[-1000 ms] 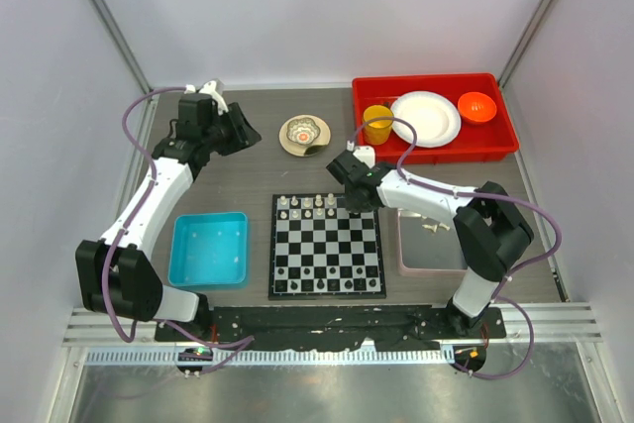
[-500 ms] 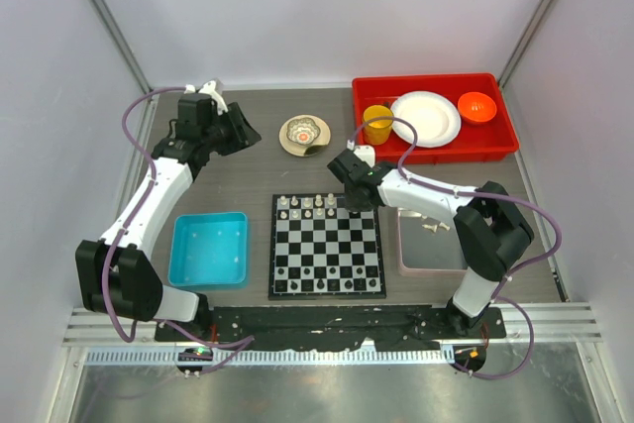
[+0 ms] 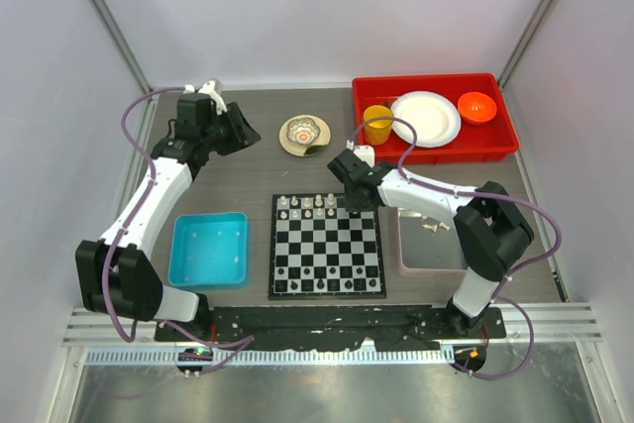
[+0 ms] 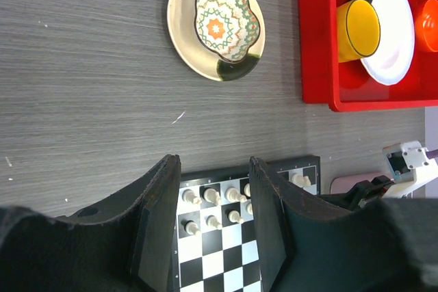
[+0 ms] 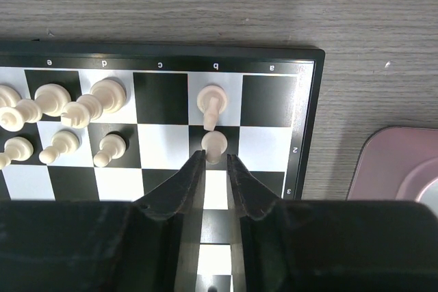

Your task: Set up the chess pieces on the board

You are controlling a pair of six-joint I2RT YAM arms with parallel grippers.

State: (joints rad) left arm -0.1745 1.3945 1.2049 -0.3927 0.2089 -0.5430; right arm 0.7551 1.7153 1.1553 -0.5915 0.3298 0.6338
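Right-hand jaws first: your right gripper point(image 5: 215, 157) is down over the board point(image 5: 270, 100), fingers a bare slit apart, and a cream pawn point(image 5: 215, 146) sits right at the tips on the second row, file b. Pinched or free? You cannot tell from here.

Just beyond it, on the back row, stands a taller piece point(image 5: 213, 100), very close. That is your hazard. If the pawn clings to one pad as you lift, it tips or drags off its square. If you pull away crooked, a finger clips the tall neighbour and knocks it towards the other chess pieces point(image 5: 68, 111) along the row. Straight up looks safest.

Your left gripper point(image 4: 214, 162) hangs above the table point(image 4: 82, 66), jaws half spread, nothing between them.

Now the containers:
- The pinkish-grey tray point(image 3: 416, 263) beside the board has a couple of cream pieces point(image 3: 431, 228) in it.
- The blue bin point(image 3: 180, 250) shows only pale specks, too small to name.
- The red bin point(image 3: 433, 79) holds a yellow cup point(image 3: 377, 124), a white plate point(image 3: 426, 118) and an orange bowl point(image 3: 476, 106).
- A patterned bowl point(image 4: 226, 22) sits on its saucer point(image 4: 179, 35).
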